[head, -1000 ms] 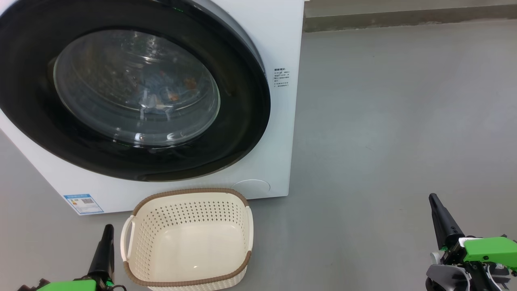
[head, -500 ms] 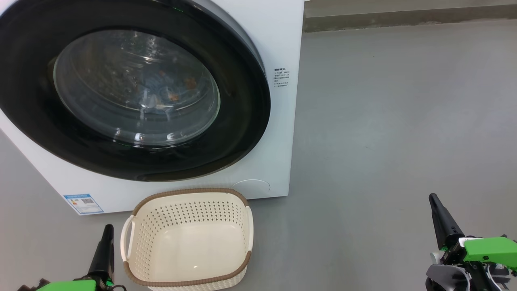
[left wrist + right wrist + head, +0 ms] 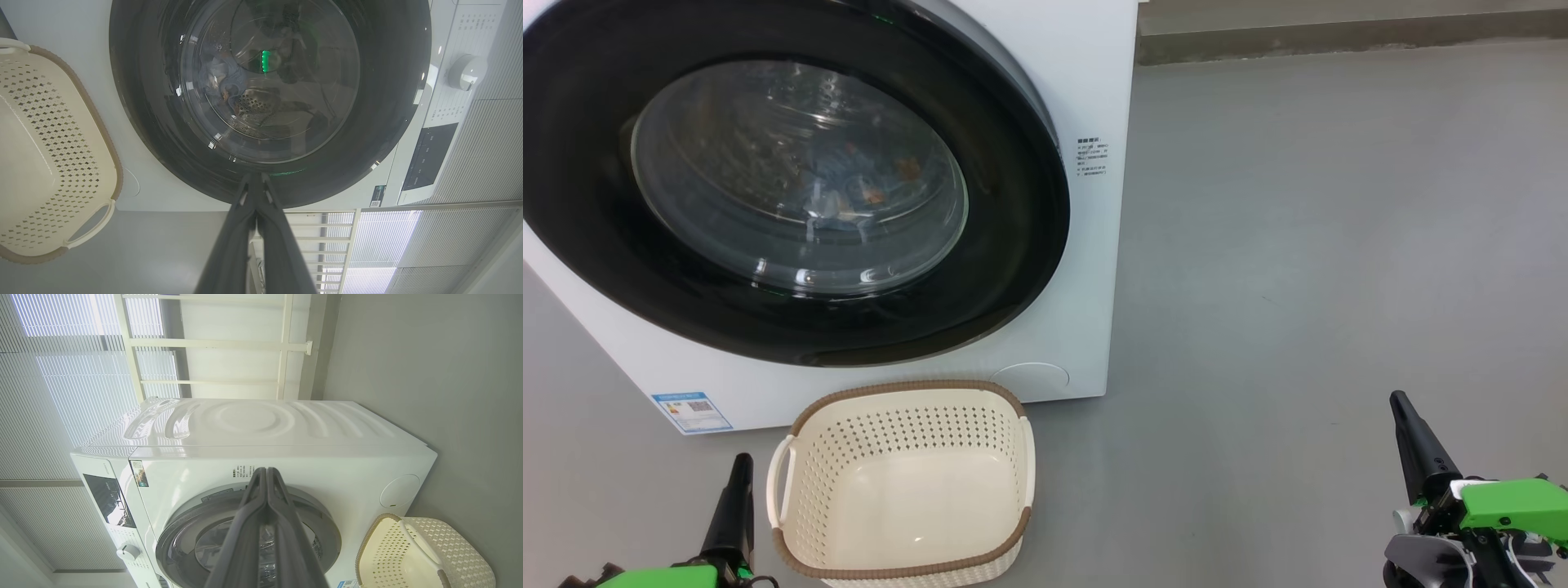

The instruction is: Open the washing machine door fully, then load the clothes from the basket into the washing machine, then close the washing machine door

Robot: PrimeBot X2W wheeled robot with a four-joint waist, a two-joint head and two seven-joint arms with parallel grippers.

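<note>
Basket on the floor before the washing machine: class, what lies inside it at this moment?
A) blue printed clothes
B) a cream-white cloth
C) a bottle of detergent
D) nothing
D: the basket has a bare pale bottom and bare perforated walls, while the blue printed clothes show through the glass of the closed washing machine door.

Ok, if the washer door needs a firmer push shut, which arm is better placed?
Left, probably: the left tool sits below the washing machine door, pointing at its rim; the right tool hangs aside over the floor.
</note>
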